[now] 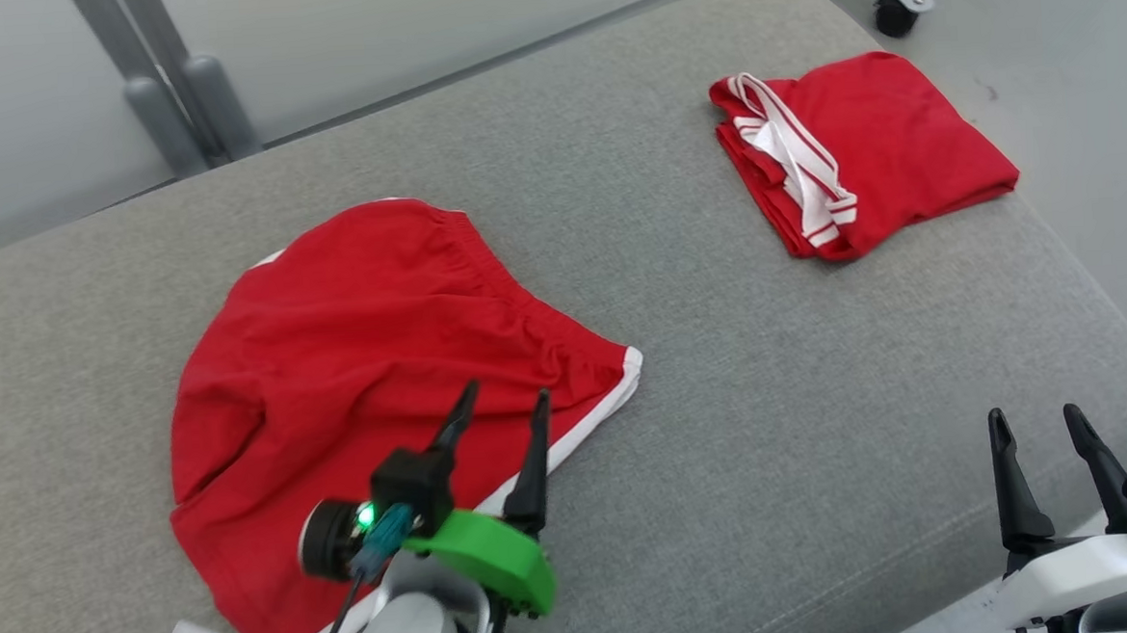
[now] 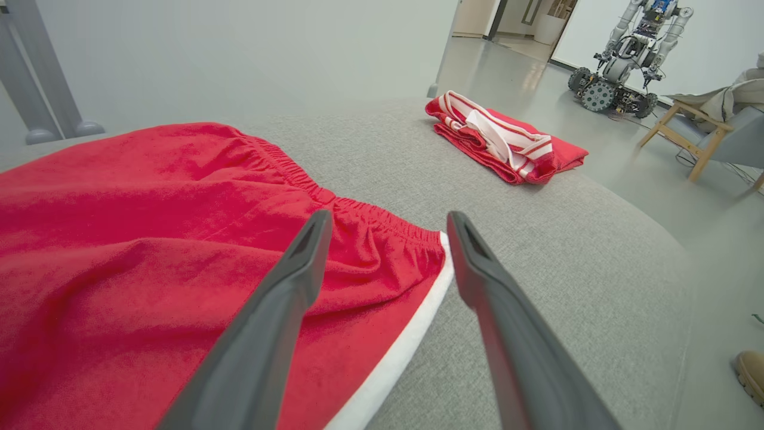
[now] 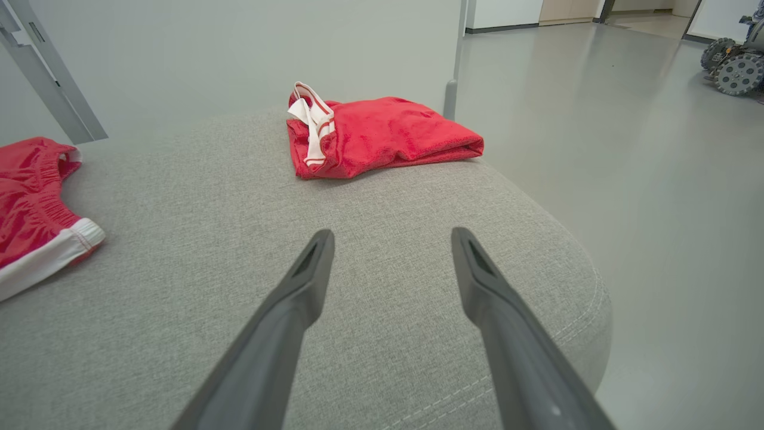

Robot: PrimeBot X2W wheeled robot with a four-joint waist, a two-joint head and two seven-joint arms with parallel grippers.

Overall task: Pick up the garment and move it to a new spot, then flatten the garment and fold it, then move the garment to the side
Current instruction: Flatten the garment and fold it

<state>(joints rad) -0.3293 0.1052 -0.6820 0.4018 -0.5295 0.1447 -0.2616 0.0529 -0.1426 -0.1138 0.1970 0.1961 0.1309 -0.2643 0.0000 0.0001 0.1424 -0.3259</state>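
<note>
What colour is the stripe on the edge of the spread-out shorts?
White; the stripe edges the red shorts, clearest in the left wrist view.

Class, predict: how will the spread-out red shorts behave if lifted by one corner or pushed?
Probably floppy: the red shorts lie in soft wrinkles, so they should drape. Likely light, being thin cloth. Pushed on the coarse grey cushion, they would probably bunch rather than slide.

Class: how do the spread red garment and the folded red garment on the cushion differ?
The spread garment lies open and wrinkled; the folded garment is a compact layered bundle. The spread garment covers more cushion than the folded garment. The spread garment lies under the left gripper; the folded garment sits far from it. Both are red with white trim.
</note>
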